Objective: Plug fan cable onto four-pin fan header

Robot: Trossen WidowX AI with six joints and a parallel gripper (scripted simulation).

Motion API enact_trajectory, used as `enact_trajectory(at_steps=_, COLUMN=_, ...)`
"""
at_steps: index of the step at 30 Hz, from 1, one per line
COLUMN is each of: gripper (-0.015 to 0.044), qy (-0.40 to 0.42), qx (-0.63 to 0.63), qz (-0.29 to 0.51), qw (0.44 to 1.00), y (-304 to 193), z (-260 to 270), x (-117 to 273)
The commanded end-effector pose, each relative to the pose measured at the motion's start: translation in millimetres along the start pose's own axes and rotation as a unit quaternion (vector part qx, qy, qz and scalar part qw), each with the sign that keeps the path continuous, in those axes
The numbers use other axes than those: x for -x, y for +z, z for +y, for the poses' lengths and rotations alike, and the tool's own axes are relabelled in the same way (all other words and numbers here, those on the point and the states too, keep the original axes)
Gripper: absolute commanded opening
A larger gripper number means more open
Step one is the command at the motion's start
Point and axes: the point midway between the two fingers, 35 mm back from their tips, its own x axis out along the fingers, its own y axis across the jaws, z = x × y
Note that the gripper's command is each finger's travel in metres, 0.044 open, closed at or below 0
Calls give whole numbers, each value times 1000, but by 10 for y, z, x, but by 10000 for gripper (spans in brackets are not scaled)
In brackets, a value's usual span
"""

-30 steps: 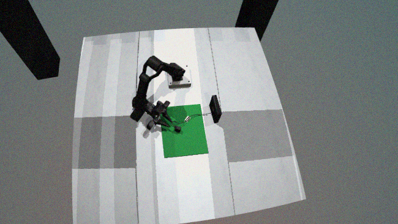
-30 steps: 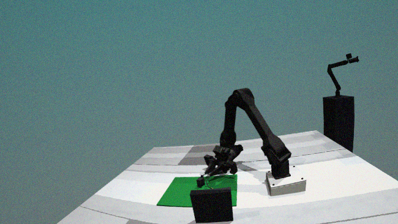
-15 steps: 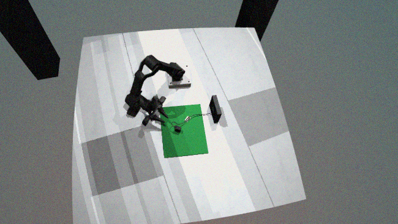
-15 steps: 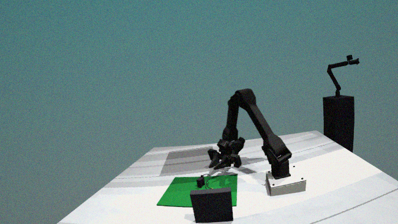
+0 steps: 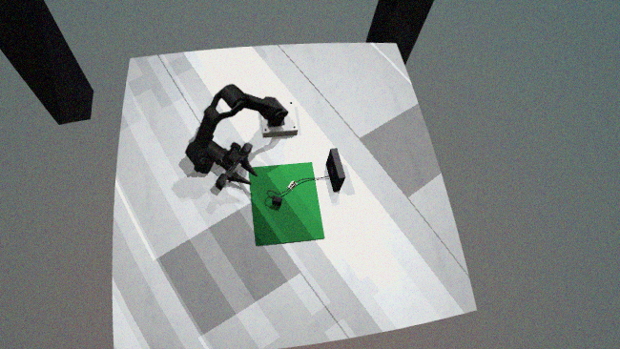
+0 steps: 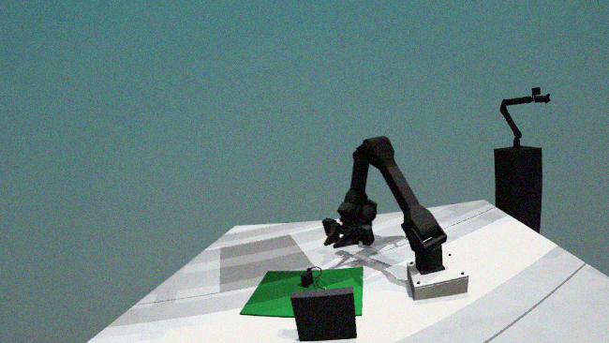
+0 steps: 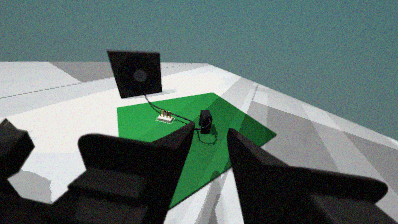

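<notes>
The board (image 5: 300, 221) (image 6: 272, 297) (image 7: 135, 125) is a flat green square. The four-pin header (image 5: 292, 184) (image 7: 165, 118) is small and whitish, and its pins show bare in the wrist view. The black plug (image 5: 277, 201) (image 6: 306, 278) (image 7: 205, 121) is on the board, apart from the header, with cable looped around it. The thin dark cable runs from there past the header to the fan (image 5: 336, 170) (image 6: 324, 316) (image 7: 135, 75). My gripper (image 5: 253, 179) (image 6: 331, 245) (image 7: 211, 129) is partly open and empty. It hangs by the board's edge on the arm's side, apart from the plug.
The fan stands upright just beyond the board's far edge. The arm's pale base block (image 5: 280, 133) (image 6: 440, 288) is behind the board. A second small arm on a black pillar (image 6: 517, 187) stands off the table.
</notes>
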Motion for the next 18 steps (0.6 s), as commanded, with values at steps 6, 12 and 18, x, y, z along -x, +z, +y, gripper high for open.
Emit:
enact_trajectory(at_steps=6, gripper=376, qy=77, qx=-8, qz=47, qw=996, y=67, z=112, x=-95)
enact_trajectory(at_steps=12, gripper=440, qy=130, qx=-18, qz=97, qw=987, y=92, z=199, x=-167)
enact_trajectory(at_steps=18, gripper=440, qy=172, qx=-25, qz=154, qw=973, y=107, z=267, x=-215)
